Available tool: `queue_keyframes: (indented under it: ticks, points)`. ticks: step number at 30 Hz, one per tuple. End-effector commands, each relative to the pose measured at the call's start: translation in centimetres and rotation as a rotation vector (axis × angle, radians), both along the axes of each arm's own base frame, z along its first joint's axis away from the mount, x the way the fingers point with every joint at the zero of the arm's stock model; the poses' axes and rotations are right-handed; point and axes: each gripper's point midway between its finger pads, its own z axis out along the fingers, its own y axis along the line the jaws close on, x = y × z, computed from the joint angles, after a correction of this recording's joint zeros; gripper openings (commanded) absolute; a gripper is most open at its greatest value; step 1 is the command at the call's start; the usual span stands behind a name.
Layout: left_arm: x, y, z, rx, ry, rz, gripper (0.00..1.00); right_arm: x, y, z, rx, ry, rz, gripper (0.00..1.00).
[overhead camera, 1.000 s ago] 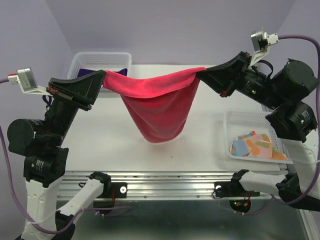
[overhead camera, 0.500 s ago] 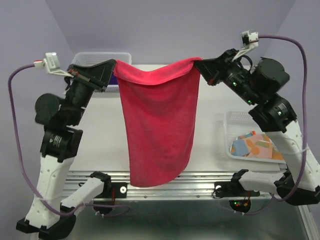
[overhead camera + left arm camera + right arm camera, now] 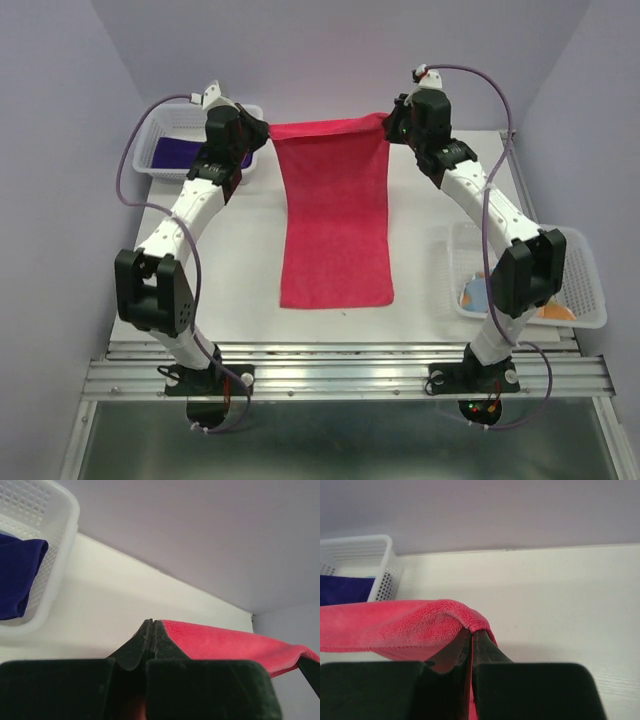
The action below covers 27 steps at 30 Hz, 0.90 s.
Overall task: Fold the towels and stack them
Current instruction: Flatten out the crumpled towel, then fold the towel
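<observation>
The bright pink-red terry towel [image 3: 335,220] lies stretched lengthwise down the middle of the white table [image 3: 230,270]. Its near hem is flat on the surface and its far edge is held high between the two arms. The left gripper [image 3: 265,133] has its fingers pressed together on the far-left corner. In the left wrist view the cloth between the tips is barely visible, so that bite looks shallow. The right gripper [image 3: 390,122] pinches the far-right corner, with pile bunched over its closed tips.

This cloth is light, limp and fuzzy. It will likely sag wherever unsupported and drag on the table rather than slide, so the corners are the place to hold it, edge kept taut.

The deep purple towel [image 3: 175,153] sits in the white mesh basket [image 3: 205,108] at far left. The patterned towels [image 3: 473,293] lie in the right-hand basket [image 3: 585,290].
</observation>
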Motion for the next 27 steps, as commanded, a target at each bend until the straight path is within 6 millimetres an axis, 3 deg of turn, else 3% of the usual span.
queue_keyframes:
  ticks: [1, 2, 3, 4, 5, 6, 7, 8, 9, 10, 11, 12, 14, 19, 20, 23, 24, 25, 27]
  points:
    - [4.6, 0.8, 5.6, 0.015, -0.198, 0.041, 0.0, 4.6, -0.8, 1.4, 0.072, -0.117, 0.012, 0.01]
    - [5.5, 0.7, 5.0, 0.029, -0.194, 0.038, 0.0, 5.8, -1.7, 0.1, 0.071, -0.097, -0.001, 0.01]
    - [7.2, 0.3, 2.5, 0.043, -0.152, 0.035, 0.0, 6.7, -1.8, -0.5, 0.075, -0.087, 0.005, 0.01]
    - [8.1, 0.2, 3.3, 0.043, -0.173, 0.023, 0.0, 8.4, -1.8, -1.7, 0.078, -0.086, 0.031, 0.01]
    - [9.6, -0.1, 1.1, 0.049, -0.135, 0.017, 0.0, 9.2, -1.5, -2.0, 0.088, -0.094, 0.051, 0.01]
    - [10.2, -0.3, 0.4, 0.05, -0.126, 0.001, 0.0, 9.6, -1.0, -2.7, 0.09, -0.087, 0.092, 0.01]
    - [11.0, -0.3, 1.0, 0.046, -0.141, 0.003, 0.0, 10.4, -1.0, -2.7, 0.095, -0.098, 0.1, 0.01]
    - [11.7, -0.1, 0.5, 0.048, -0.133, 0.009, 0.0, 11.4, -1.2, -4.7, 0.094, -0.072, 0.1, 0.01]
    - [12.8, -0.2, -1.7, 0.058, -0.098, 0.009, 0.0, 12.0, -1.1, -5.5, 0.095, -0.062, 0.107, 0.01]
    - [13.4, -0.2, -1.2, 0.057, -0.108, 0.012, 0.0, 12.5, -1.2, -5.0, 0.107, -0.074, 0.121, 0.01]
    - [13.9, -0.3, -1.8, 0.061, -0.098, 0.012, 0.0, 13.2, -1.2, -6.8, 0.109, -0.045, 0.125, 0.01]
    - [14.6, -0.3, -3.7, 0.068, -0.065, 0.012, 0.0, 13.6, -1.2, -7.4, 0.117, -0.033, 0.128, 0.01]
    - [15.2, -0.3, -4.0, 0.066, -0.06, 0.014, 0.0, 14.1, -1.3, -8.5, 0.127, -0.01, 0.145, 0.01]
    - [14.6, -0.4, -6.2, 0.072, -0.011, 0.0, 0.0, 13.4, -0.4, -9.3, 0.145, 0.036, 0.218, 0.01]
    - [14.2, -0.2, -5.7, 0.07, -0.015, 0.002, 0.0, 12.7, -0.3, -10.5, 0.146, 0.093, 0.226, 0.01]
    - [12.8, 0.0, -7.3, 0.068, 0.028, 0.002, 0.0, 10.8, 0.0, -11.2, 0.182, 0.169, 0.242, 0.01]
    - [12.2, 0.1, -6.6, 0.056, 0.019, 0.003, 0.0, 10.0, -0.1, -11.9, 0.19, 0.21, 0.237, 0.01]
    - [11.4, 0.0, -8.2, 0.055, 0.05, -0.009, 0.0, 8.9, 0.1, -12.1, 0.21, 0.241, 0.252, 0.01]
    - [10.1, -0.1, -9.3, 0.042, 0.076, -0.022, 0.0, 7.1, 0.2, -14.3, 0.236, 0.332, 0.257, 0.01]
